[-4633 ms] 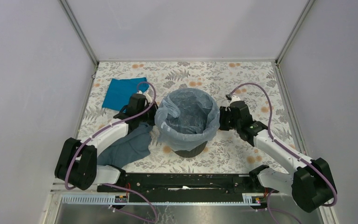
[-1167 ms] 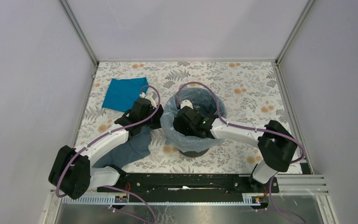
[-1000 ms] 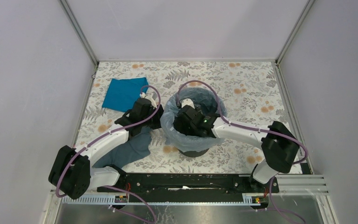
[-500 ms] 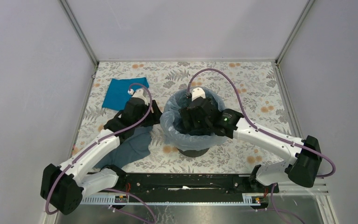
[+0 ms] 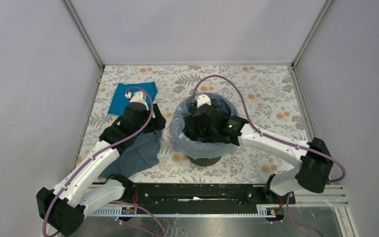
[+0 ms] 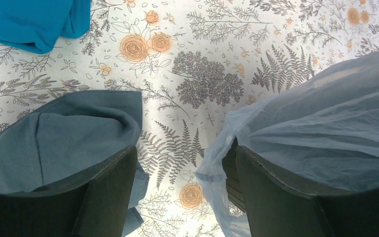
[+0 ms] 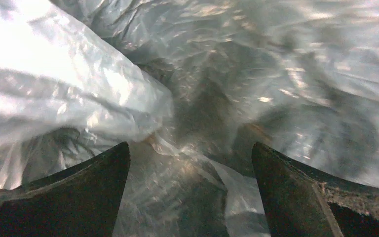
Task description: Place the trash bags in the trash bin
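The trash bin (image 5: pixel 203 160) is a round black bucket at the table's middle. The pale blue trash bag (image 5: pixel 178 136) lines it, with its edge draped over the rim. My right gripper (image 5: pixel 201 126) is down inside the bin and open. In the right wrist view its gripper (image 7: pixel 190 148) faces crinkled bag plastic (image 7: pixel 98 89), with nothing pinched. My left gripper (image 5: pixel 152 123) hangs open just left of the bin. In the left wrist view the gripper (image 6: pixel 185 150) frames bare tablecloth. The bag's loose edge (image 6: pixel 321 123) and a strip of black bin wall (image 6: pixel 230 174) lie by the right finger.
A bright teal folded cloth (image 5: pixel 128 96) lies at the back left, also seen as the teal cloth (image 6: pixel 29 19) from the left wrist. A dull grey-blue cloth (image 5: pixel 138 155) sprawls beside the left arm, under the left finger (image 6: pixel 64 138). Grey walls close in the floral table (image 5: pixel 266 89).
My left gripper has opened and drawn back up and to the left. The right gripper has moved left from the bin's right rim to inside the bin.
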Action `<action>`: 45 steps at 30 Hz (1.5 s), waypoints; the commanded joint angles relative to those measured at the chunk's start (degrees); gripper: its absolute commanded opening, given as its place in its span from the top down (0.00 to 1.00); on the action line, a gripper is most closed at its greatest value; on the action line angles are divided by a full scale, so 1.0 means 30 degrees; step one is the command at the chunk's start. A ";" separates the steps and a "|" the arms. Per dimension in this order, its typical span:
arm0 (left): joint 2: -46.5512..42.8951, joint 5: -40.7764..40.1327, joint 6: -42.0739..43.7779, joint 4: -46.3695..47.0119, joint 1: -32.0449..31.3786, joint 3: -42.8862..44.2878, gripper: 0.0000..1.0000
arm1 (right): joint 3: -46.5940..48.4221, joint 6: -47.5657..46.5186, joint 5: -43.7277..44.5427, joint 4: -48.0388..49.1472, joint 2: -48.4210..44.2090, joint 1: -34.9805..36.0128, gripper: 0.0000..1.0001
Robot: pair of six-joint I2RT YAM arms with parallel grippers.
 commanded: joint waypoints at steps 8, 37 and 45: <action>-0.0842 0.0730 0.0498 -0.0015 0.0055 0.0721 0.23 | 0.1699 0.1720 -0.1124 0.0182 0.2118 0.0077 0.12; -0.2460 0.0420 0.2765 -0.1346 0.0077 0.6062 0.01 | 0.7075 -0.0858 -0.1287 -0.4984 -0.6203 0.0075 0.00; -0.3306 0.1942 0.4185 -0.0647 0.0054 1.0331 0.01 | 0.8197 -0.1523 0.0085 -0.5438 -1.1430 0.0078 0.00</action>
